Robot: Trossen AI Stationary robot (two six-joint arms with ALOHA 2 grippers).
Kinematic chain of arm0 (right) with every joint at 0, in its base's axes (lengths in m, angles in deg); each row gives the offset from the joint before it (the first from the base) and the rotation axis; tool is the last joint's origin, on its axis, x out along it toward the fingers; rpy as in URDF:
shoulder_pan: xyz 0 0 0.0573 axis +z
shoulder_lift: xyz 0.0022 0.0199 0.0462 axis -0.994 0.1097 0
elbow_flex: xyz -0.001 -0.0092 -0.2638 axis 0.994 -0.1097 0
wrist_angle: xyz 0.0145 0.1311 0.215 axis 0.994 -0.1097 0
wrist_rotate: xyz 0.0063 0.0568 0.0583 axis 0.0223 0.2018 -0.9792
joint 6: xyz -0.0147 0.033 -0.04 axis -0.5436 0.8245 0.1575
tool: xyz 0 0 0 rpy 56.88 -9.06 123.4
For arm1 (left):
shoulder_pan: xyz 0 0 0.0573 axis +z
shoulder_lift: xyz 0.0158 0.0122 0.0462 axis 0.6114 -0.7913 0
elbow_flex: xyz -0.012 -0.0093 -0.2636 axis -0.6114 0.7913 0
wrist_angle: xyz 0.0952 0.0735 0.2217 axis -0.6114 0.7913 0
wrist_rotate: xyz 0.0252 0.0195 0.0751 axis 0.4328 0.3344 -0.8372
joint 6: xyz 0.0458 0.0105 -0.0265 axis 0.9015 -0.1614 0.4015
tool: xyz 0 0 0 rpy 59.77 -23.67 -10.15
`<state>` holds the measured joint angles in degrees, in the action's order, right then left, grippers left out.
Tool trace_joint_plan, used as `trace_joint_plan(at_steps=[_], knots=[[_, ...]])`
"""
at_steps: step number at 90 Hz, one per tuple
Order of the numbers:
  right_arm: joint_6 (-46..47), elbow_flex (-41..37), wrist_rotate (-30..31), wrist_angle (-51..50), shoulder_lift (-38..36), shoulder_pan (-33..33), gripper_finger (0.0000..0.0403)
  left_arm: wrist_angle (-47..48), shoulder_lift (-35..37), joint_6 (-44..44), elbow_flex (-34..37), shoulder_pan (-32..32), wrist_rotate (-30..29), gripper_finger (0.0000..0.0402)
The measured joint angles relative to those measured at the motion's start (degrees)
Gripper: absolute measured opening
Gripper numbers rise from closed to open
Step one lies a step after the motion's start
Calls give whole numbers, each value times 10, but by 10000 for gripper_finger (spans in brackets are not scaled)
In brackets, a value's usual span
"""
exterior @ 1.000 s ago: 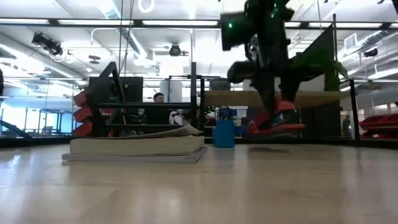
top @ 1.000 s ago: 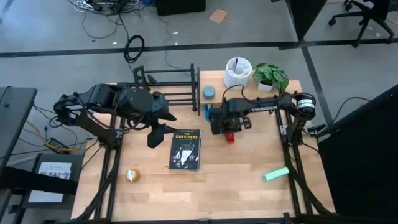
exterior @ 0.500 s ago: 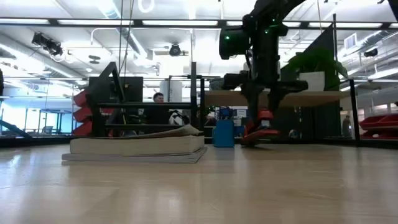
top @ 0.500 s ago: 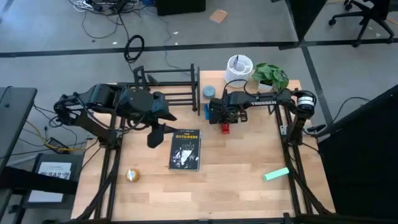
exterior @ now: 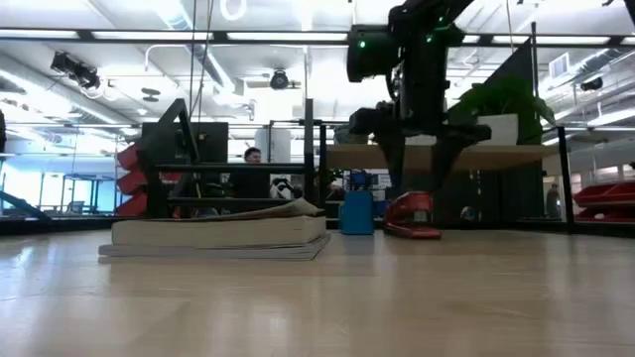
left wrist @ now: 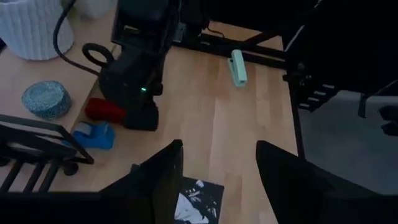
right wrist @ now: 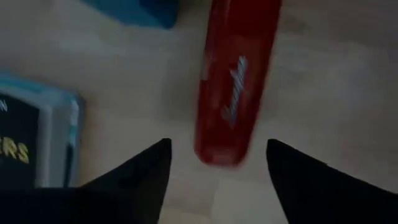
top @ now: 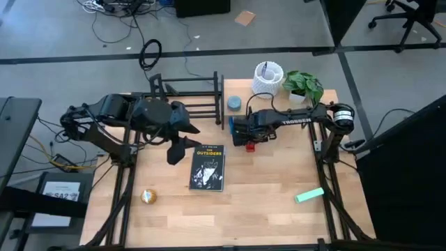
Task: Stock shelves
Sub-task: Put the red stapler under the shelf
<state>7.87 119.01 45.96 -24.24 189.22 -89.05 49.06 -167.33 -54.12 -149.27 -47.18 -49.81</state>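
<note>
Right gripper [right wrist: 214,165] hangs w/ fingers apart just over the red stapler [right wrist: 236,81], which I see lying flat on the tabletop [top: 265,202], beside the blue tape dispenser [exterior: 356,211] and in front of the wooden-board shelf [exterior: 496,157]. Black bar rack [top: 188,97] sits at the table's far edge, left of that shelf. Left gripper [left wrist: 217,168] waits w/ fingers apart over the book [top: 208,167].
</note>
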Motion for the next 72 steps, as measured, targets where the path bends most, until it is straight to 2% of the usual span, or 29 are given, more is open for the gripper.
trace_joint_plan(at_steps=[10, 20, 32, 46, 50, 72], knots=[[-1, 0, -17, -29, -15, 41, 241, 0, 0, -2, 0, 0, 0, 183], [-3, 0, -38, -43, -11, 82, 215, 0, 0, -2, 0, 0, -2, 183], [30, -6, -27, -34, 13, 105, 144, 0, 0, -2, 0, 0, -11, 183], [46, -36, -10, 40, 26, 94, 31, 0, 0, -10, 0, 0, -11, 183], [46, -46, -10, 60, 29, 89, 13, 0, 0, -16, 0, 0, -11, 183], [40, -101, -12, 131, 31, 47, 2, 1, 0, -34, 0, 0, -11, 183]])
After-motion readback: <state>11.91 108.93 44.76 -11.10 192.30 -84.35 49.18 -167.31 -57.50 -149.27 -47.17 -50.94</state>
